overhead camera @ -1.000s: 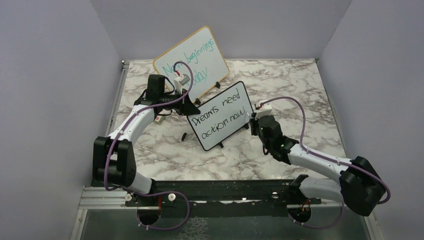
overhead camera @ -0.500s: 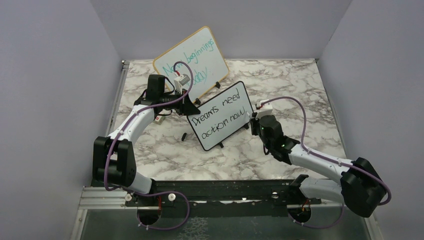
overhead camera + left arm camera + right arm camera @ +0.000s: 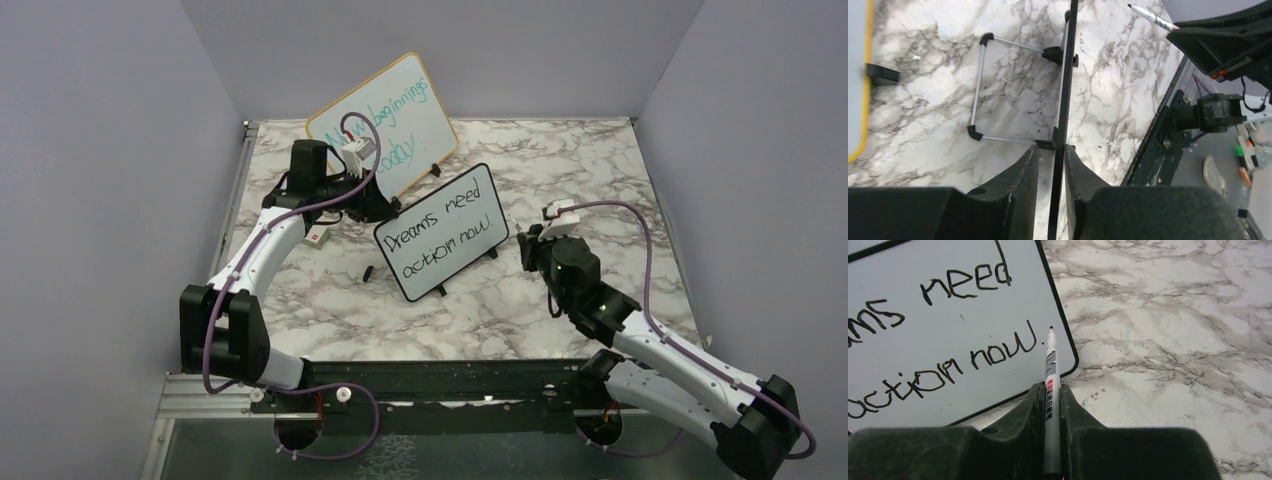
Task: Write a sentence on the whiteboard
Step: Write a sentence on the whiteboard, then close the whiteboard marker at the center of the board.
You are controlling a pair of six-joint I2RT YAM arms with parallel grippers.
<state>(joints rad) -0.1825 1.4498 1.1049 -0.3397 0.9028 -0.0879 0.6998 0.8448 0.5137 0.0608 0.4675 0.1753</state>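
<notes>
Marble-look tabletop (image 3: 560, 170) boxed in by plain pale purple walls, two arms on it. Left gripper (image 3: 1050, 149) first: its wrist cam shows the fingers straddling the top edge of the whiteboard (image 3: 440, 232), seen edge-on as a thin black line running up between them. The jaws are only slightly parted, with a sliver of light on one side, so that looks like a loose straddle rather than a clamp. I can't tell if the other finger actually touches the frame. Right gripper (image 3: 1050, 386) is closed snug on a marker (image 3: 1050, 360), with the barrel sticking out forward and the black tip bare. In its own cam the tip lines up with the board's right rim just past the last word. From above, though, that gripper sits off to the right of the board, clear of it. The whiteboard stands tilted mid-table on a wire stand (image 3: 978, 90) with little black feet. The sentence (image 3: 462, 206) reads "Dreams need action now", in two lines of black handwriting. Count: two boards, as there's also a bigger wood-framed board (image 3: 400, 110) with teal writing propped behind. One marker, one small black bit (image 3: 369, 271) lying left of the whiteboard, and one small white block (image 3: 318, 237) by the left arm.
</notes>
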